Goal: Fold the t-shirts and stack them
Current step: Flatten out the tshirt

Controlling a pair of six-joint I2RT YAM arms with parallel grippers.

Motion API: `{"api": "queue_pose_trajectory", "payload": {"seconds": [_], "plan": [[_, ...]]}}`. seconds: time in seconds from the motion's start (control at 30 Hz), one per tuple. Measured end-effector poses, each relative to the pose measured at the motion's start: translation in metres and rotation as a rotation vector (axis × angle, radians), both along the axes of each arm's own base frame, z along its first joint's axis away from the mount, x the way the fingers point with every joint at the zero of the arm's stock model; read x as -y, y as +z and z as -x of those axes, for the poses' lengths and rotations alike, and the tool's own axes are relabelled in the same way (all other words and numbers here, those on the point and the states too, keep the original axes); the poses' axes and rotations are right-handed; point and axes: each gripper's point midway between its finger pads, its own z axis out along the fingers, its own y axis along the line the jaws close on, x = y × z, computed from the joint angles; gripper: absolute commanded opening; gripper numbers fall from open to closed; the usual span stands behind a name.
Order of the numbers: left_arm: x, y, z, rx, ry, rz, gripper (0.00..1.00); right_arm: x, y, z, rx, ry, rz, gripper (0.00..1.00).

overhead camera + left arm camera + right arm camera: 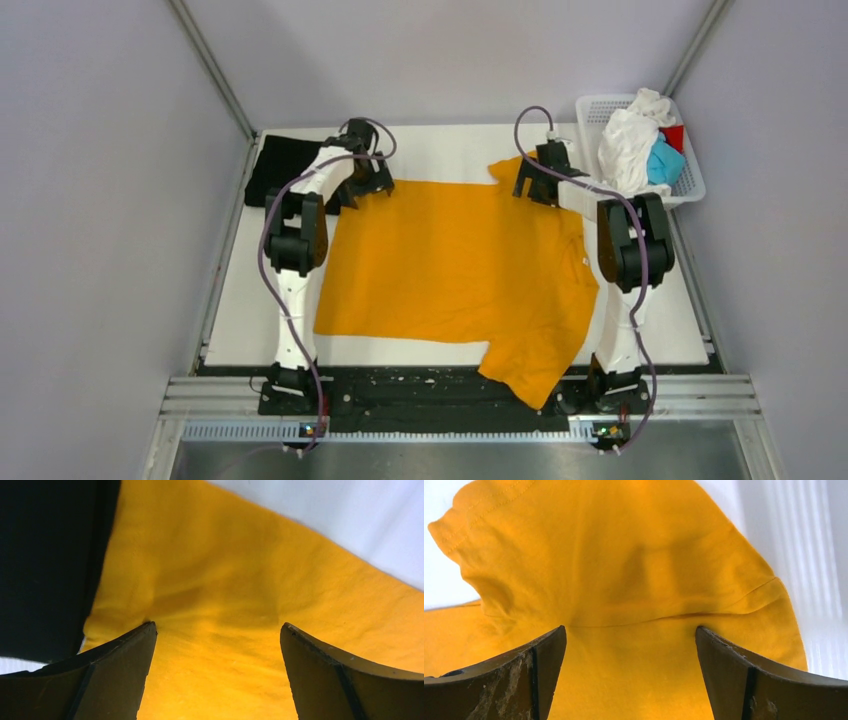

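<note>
This is a robotics lab test cell, not a home. The white worktop (440,150) is boxed in on its left, far and right sides by plain pale panels (90,200) set between slanting metal struts (212,65). Along the near edge run bare aluminium rails (715,395) and a black base plate (440,385). The left arm (295,240) and right arm (625,240) are bolted there, with purple cables (264,250) looped along them. A white plastic mesh basket (600,105) sits at the far right corner.
</note>
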Motion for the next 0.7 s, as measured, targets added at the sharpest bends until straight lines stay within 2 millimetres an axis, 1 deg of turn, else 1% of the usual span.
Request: {"api": "queue_pose_trajectory", "payload": {"seconds": [0.13, 0.3, 0.4, 0.47, 0.57, 0.7], "plan": [[-0.009, 0.003, -0.021, 0.016, 0.025, 0.037, 0.99, 0.003, 0.002, -0.026, 0.025, -0.021, 0.004, 0.99], [-0.009, 0.009, -0.062, 0.076, 0.028, 0.116, 0.99, 0.007, 0.004, -0.063, 0.046, -0.038, -0.004, 0.99], [-0.008, 0.013, -0.075, 0.105, 0.027, 0.177, 0.99, 0.007, 0.006, -0.087, 0.058, -0.044, -0.003, 0.99], [-0.007, 0.015, -0.078, 0.114, 0.023, 0.209, 0.99, 0.008, 0.007, -0.1, 0.066, -0.044, 0.001, 0.99], [-0.005, 0.019, -0.083, 0.131, 0.013, 0.244, 0.99, 0.007, 0.008, -0.107, 0.064, -0.037, 0.008, 0.99], [-0.001, 0.023, -0.088, 0.156, -0.003, 0.268, 0.99, 0.006, 0.008, -0.105, 0.045, -0.011, 0.015, 0.99]]}}
